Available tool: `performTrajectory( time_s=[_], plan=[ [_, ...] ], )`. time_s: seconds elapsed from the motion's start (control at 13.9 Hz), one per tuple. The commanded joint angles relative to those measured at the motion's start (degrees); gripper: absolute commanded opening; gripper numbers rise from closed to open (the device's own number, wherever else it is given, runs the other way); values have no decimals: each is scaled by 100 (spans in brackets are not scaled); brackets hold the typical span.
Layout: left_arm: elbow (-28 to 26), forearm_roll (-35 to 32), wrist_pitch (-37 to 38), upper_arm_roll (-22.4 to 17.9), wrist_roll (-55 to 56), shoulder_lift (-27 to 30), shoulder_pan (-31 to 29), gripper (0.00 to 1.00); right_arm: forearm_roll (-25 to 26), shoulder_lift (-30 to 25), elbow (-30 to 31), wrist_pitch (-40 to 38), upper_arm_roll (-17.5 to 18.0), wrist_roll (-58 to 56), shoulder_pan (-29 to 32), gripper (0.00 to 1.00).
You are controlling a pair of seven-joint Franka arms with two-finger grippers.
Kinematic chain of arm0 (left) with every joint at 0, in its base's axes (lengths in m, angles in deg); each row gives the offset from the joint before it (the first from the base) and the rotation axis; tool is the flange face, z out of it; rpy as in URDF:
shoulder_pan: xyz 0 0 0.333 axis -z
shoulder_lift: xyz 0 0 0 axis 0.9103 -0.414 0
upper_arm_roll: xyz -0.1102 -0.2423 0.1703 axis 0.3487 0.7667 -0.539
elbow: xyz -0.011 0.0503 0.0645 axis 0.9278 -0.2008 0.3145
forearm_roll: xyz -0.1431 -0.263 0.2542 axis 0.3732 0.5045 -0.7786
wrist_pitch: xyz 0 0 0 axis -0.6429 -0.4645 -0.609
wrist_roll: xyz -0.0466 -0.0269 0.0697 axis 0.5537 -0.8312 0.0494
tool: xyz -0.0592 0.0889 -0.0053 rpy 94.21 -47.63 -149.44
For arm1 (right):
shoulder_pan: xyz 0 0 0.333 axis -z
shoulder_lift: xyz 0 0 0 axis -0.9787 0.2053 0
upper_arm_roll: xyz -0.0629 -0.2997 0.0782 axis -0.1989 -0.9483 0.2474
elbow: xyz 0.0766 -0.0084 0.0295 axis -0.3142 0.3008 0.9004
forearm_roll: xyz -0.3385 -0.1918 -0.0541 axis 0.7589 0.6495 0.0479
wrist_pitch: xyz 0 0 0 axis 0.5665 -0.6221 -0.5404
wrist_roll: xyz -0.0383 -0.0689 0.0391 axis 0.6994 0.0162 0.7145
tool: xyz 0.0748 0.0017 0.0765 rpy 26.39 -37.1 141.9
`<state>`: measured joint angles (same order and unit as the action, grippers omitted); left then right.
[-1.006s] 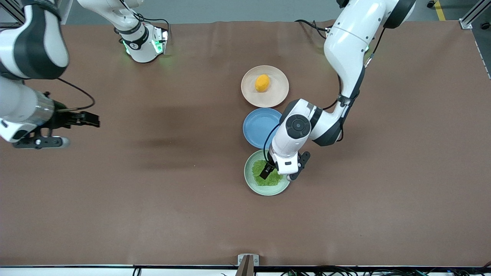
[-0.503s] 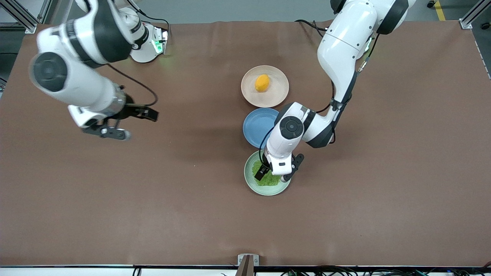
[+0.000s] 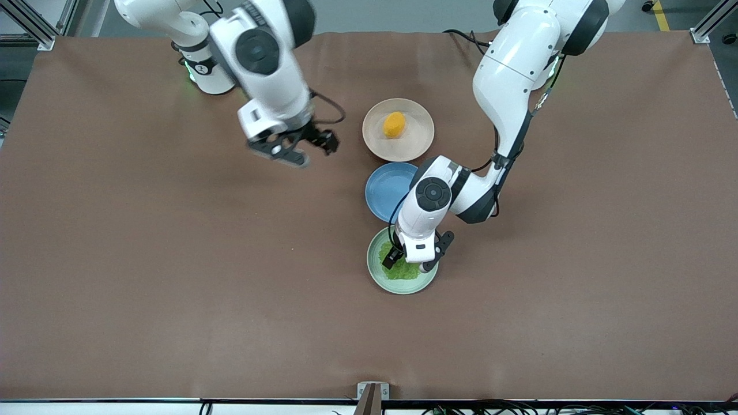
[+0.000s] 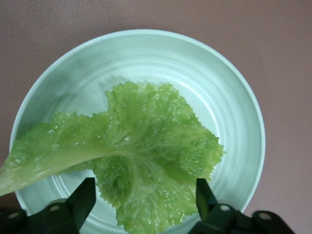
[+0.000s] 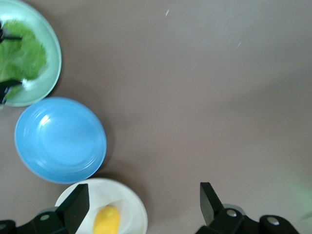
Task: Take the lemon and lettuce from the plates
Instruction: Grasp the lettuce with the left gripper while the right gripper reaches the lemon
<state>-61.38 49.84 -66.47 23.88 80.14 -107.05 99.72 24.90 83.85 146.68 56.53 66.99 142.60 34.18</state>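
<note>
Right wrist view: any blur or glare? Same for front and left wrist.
Right wrist view: the lemon is soft-edged, and the blue plate carries a pale sheen. Front view: the right hand is smeared, while the left hand over the lettuce is sharper. Left wrist view: the lettuce is crisp, with bright glare rings on the mint green plate.

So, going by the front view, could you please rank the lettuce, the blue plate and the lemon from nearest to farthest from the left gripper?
1. The lettuce, on the mint green plate, directly under the left gripper, whose jaws are open around it.
2. The blue plate, beside the mint one, farther from the front camera.
3. The lemon, on the beige plate, farthest from the camera.
</note>
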Motion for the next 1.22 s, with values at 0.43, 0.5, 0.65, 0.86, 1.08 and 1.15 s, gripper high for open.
performTrajectory(
  time_s=[0.43, 0.5, 0.65, 0.86, 1.08, 1.15],
  plan=[
    [86, -288, -46, -46, 136, -61, 19, 35, 71, 973, 531, 1997, -104, 2470, -2069, 100],
    [86, -288, -46, -46, 128, -61, 19, 28, 159, 1167, 522, 2235, -112, 2707, -2228, 100],
    [86, -297, -46, -46, 119, -35, 10, 15, 623, 1519, 443, 2457, -113, 3286, -2518, 100],
    [95, -297, 15, -46, 136, 79, -7, 1, 1003, 2082, 65, 2466, -104, 4053, -2634, 100],
    [86, -288, 207, -46, 136, 368, -68, 0, 994, 2267, -6, 2563, -104, 4124, -2651, 100],
    [86, -288, 505, -46, 119, 570, -164, 0, 994, 2311, -6, 2624, -95, 4124, -2651, 100]
  ],
)
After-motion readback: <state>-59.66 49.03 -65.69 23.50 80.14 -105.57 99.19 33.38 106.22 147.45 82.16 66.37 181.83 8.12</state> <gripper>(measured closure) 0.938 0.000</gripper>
